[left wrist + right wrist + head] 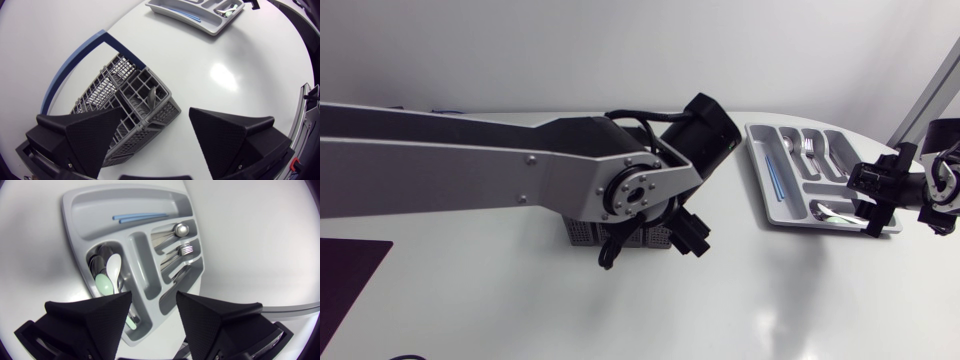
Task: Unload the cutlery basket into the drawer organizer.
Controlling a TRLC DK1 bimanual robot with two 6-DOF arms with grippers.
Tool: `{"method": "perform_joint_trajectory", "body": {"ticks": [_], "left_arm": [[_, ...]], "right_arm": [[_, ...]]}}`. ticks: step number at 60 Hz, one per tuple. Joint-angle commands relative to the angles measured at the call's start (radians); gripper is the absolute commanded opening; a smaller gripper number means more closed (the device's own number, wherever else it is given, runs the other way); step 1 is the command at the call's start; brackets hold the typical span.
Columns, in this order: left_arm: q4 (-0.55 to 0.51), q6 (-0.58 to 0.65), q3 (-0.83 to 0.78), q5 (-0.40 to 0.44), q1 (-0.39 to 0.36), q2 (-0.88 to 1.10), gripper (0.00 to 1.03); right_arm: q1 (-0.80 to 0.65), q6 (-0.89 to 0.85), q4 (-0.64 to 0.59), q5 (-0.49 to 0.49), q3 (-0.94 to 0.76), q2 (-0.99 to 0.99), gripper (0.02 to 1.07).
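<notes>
The grey cutlery basket with a blue handle stands under my left arm, mostly hidden by it in the head view. A dark piece of cutlery leans in one of its cells. My left gripper hangs open just above the basket's near corner, one finger over the basket. The grey drawer organizer holds blue sticks, a spoon, a fork and green and white spoons. My right gripper is open over the spoon compartment, nothing between its fingers.
The organizer lies at the table's far right, close to the rounded edge, with my right gripper over its near end. My left arm spans the table's left half. Bare white tabletop lies between basket and organizer.
</notes>
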Motion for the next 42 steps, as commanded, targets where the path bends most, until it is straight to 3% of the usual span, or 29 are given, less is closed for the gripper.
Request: {"method": "perform_joint_trajectory", "body": {"ticks": [1,11,27,42], "left_arm": [[0.002,0.019,0.045,-0.03,-0.008,0.031,0.94],[0.005,0.019,0.064,-0.087,-0.013,0.065,0.91],[0.006,0.012,0.082,-0.125,-0.013,0.094,0.67],[0.016,0.01,0.081,-0.127,-0.015,0.108,0.46]], "right_arm": [[0.036,0.073,-0.035,-0.004,-0.035,-0.089,0.79],[0.105,0.193,-0.16,-0.028,-0.042,-0.235,0.8],[0.218,0.323,-0.331,-0.034,-0.051,-0.419,0.8],[0.306,0.375,-0.412,-0.025,-0.074,-0.525,0.8]]}}
